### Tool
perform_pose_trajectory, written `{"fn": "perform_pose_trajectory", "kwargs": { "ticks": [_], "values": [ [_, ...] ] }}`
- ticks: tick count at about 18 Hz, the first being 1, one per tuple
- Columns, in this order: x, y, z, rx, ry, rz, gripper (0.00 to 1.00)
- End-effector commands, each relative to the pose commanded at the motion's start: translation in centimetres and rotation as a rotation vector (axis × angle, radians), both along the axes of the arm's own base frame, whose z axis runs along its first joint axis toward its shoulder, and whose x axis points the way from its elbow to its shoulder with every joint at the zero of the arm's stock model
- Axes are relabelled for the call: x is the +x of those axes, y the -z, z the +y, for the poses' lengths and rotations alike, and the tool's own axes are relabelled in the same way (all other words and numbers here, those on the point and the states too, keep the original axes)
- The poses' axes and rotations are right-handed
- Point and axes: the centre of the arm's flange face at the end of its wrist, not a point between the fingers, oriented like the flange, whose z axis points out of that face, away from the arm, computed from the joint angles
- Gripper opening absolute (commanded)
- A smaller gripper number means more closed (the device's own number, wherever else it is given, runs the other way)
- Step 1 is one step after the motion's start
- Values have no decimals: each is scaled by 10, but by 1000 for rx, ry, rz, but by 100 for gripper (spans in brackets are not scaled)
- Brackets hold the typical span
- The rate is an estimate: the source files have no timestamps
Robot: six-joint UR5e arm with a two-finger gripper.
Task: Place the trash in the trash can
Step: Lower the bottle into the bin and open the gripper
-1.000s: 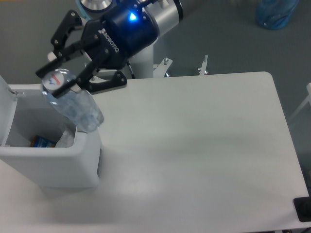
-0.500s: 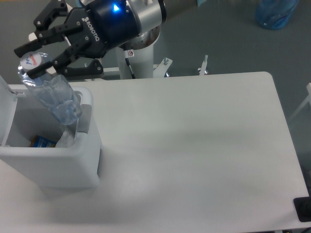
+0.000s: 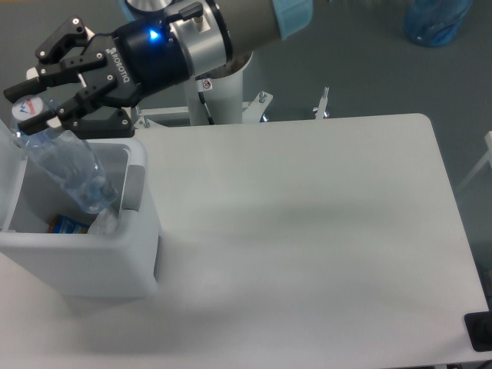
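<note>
we have the clear plastic bottle [image 3: 65, 165] hanging tilted over the open mouth of the white trash can [image 3: 92, 257], its capped, labelled top up by the end effector [image 3: 34, 104] and its lower end already inside the rim, near the inner wall on the side of the grey panel [image 3: 134, 187]; the end effector is clamped on the bottle's upper part, one black finger [image 3: 27, 84] above and another below it; inside the can we make out a small white piece [image 3: 102, 223] and a bit of blue-and-yellow wrapper [image 3: 68, 224] at the bottom, though we cannot tell exactly what the white piece is; the hinged lid [image 3: 8, 165] stands open at the left edge of the view.

our worry is mostly the tilt; if the bottle is let go as it hangs, its base could catch on that wall and the long body could tip back over the rim onto the bench [image 3: 307, 231]; the bottle is light and thin-walled, so it may also cling to a finger for an instant and swing before falling; the lid is close beside the end effector, and any further travel leftward might knock it; a blue water jug [image 3: 437, 19] stands on the floor well apart and plays no part.
</note>
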Motion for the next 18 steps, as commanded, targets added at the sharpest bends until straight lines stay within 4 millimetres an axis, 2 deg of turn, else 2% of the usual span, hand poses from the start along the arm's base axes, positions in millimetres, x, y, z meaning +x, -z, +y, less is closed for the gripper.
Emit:
{"fn": "perform_pose_trajectory", "kwargs": {
  "ticks": [3,7,9,12,14,16,18],
  "values": [
    [0,10,1,-6,-3,10,0],
    [5,34,-3,5,5,30,5],
    [6,44,-3,4,4,39,16],
    [4,60,-2,-46,-21,72,23],
    [1,69,-1,-61,-28,88,23],
    [-1,85,1,-80,-33,110,26],
    [-2,98,-1,-108,-43,132,43]
  ]
}}
